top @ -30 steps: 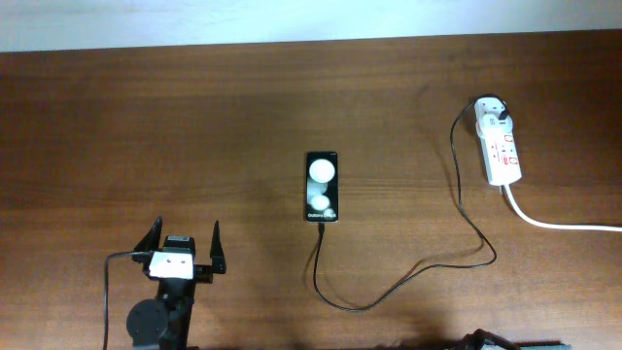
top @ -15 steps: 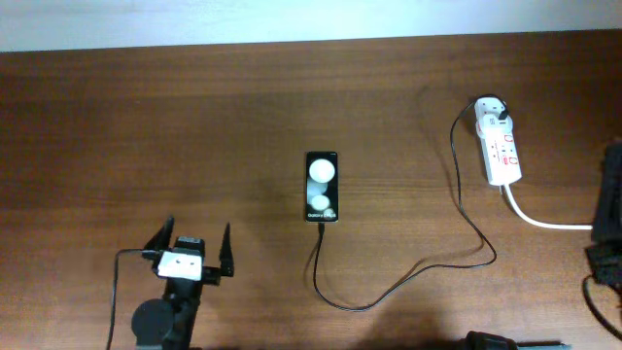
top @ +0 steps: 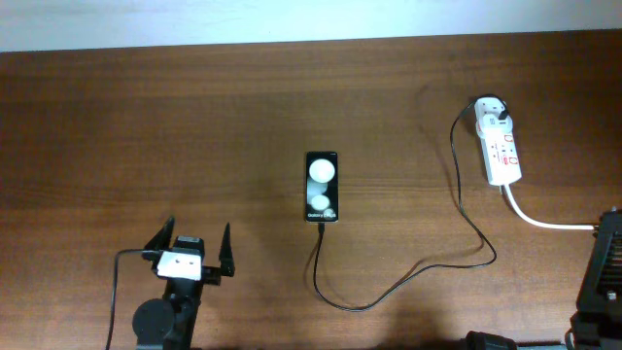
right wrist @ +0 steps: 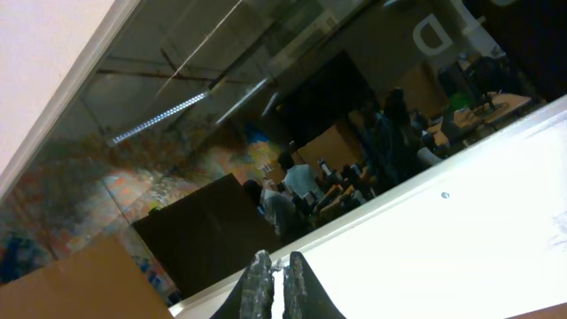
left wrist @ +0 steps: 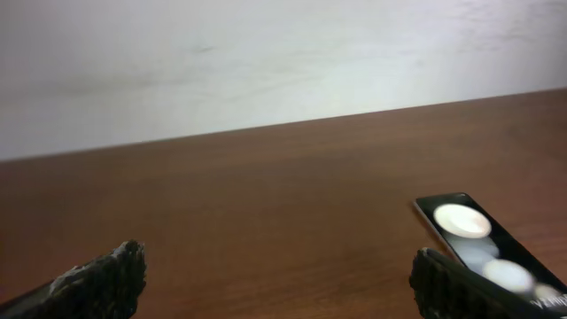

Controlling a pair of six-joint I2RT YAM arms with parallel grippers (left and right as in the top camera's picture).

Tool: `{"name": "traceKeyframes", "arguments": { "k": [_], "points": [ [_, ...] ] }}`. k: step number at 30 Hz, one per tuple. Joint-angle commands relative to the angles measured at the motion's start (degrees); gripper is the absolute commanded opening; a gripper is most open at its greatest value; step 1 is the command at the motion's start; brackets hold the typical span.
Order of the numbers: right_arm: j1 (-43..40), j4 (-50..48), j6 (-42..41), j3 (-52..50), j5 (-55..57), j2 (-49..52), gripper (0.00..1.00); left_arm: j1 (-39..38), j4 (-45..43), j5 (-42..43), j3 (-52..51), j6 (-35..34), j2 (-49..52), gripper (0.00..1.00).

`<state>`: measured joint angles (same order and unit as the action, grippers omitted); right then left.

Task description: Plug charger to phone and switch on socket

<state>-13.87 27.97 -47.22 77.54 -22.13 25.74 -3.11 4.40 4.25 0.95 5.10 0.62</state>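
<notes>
Black charger [top: 316,258] tip touches phone [top: 324,186]; left pincer [top: 198,229] spread.

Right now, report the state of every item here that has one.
phone: lying flat, screen lit, charger tip at its near edge, apparently plugged in.
charger: adapter seated in the power strip, cable slack.
power strip: switch position too small to tell.
left end effector: open, empty.
right end effector: shut, empty.
</notes>
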Motion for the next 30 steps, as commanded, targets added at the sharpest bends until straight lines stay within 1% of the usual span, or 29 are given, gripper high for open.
{"name": "traceKeyframes", "arguments": {
  "k": [1, 7, 15, 17, 23, 27, 29, 30],
  "points": [
    [0.4, -0.3, -0.2, -0.3, -0.5, -0.4, 0.09, -0.2, 0.3, -4.1, -0.4, -4.5, -0.2, 0.99],
    [0.4, -0.3, -0.2, -0.5, -0.5, -4.7, 0.09, -0.2, 0.3, -4.1, -0.4, -4.5, -0.2, 0.99],
    [0.4, -0.3, 0.2, -0.5, -0.2, -15.0, 0.09, -0.2, 0.3, -4.1, -0.4, -4.5, -0.2, 0.99],
    [0.7, -0.4, 0.2, -0.5, -2.1, -17.2, 0.08, -0.2, 0.3, -4.1, -0.4, -4.5, -0.2, 0.99],
    [10.8, -0.4, 0.2, -0.5, -2.0, -21.0, 0.09, -0.2, 0.3, -4.1, -0.4, -4.5, -0.2, 0.99],
    [14.1, -0.3, 0.5, -0.5, -0.2, -25.4, 0.09, -0.2, 0.3, -4.1, -0.4, -4.5, -0.2, 0.99],
    [14.2, -0.4, 0.7, -0.5, -0.5, -25.4, 0.09, -0.2, 0.3, -4.1, -0.4, -4.5, -0.2, 0.99],
    [14.2, -0.4, 0.7, -0.5, -0.3, -25.4, 0.11, -0.2, 0.3, -4.1, -0.4, -4.5, -0.2, 0.99]
  ]
}}
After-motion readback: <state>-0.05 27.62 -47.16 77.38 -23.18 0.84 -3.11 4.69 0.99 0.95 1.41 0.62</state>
